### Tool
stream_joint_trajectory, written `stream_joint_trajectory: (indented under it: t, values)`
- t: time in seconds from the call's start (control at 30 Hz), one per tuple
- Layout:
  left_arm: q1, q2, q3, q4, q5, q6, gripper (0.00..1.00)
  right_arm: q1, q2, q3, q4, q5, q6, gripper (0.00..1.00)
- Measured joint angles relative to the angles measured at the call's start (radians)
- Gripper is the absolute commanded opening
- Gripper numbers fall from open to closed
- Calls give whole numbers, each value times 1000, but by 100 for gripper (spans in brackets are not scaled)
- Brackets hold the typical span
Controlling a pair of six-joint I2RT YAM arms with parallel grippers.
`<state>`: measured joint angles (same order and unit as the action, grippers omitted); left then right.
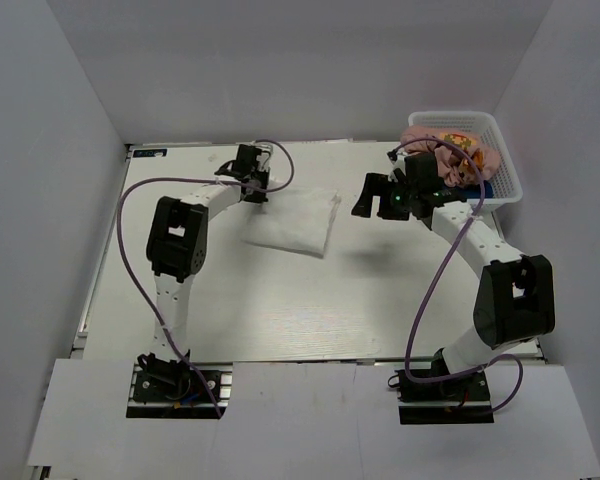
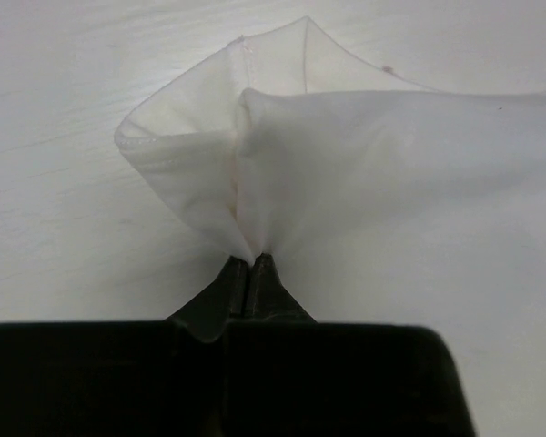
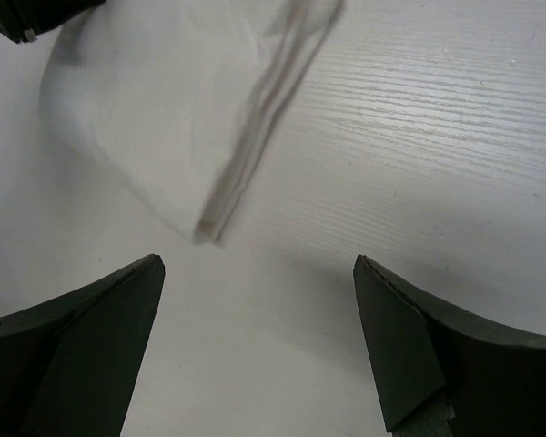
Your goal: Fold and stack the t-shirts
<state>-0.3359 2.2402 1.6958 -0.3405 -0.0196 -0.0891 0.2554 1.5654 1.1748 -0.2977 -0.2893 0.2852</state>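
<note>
The white t-shirt (image 1: 295, 222) lies folded on the table, left of centre toward the back. My left gripper (image 1: 259, 191) is at its far left corner, shut on a pinch of the white t-shirt (image 2: 346, 164); the cloth bunches up from the closed tips of the left gripper (image 2: 252, 260). My right gripper (image 1: 364, 203) hovers open just right of the shirt, nothing between its fingers. In the right wrist view the right gripper (image 3: 259, 269) sits just short of a folded corner of the white t-shirt (image 3: 146, 109). The pink t-shirt (image 1: 435, 142) is heaped in the basket, with a sliver of navy t-shirt (image 1: 487, 187) beside it.
A white mesh basket (image 1: 508, 160) stands at the back right corner, behind the right arm. The pale wood-grain table (image 1: 280, 320) is enclosed by white walls on the left, back and right.
</note>
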Motion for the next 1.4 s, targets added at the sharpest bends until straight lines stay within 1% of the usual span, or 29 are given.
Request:
stream_joint_trajectory:
  t: [0.17, 0.33, 0.47, 0.53, 0.67, 0.97, 1.13, 1.4]
  values:
    - [116, -26, -11, -10, -47, 11, 0, 0, 0, -2, -1, 0, -5, 90]
    - [247, -50, 3, -10, -76, 65, 0, 0, 0, 0, -3, 6, -7, 90]
    - [328, -23, 107, -27, -97, 120, 0, 0, 16, 30, -25, 18, -8, 90]
    - [365, 19, 207, -24, -119, 151, 0, 0, 35, 56, -26, 24, -8, 90]
    - [416, 81, 304, -14, -142, 183, 0, 0, 69, 95, -42, 31, -8, 90]
    - [522, 307, 509, 85, -234, 197, 0, 0, 140, 171, -89, 67, -7, 90]
    - [552, 347, 515, 126, -267, 204, 0, 0, 148, 172, -96, 76, -5, 90]
    - [576, 354, 540, 208, -275, 221, 0, 0, 162, 172, -98, 78, 0, 90]
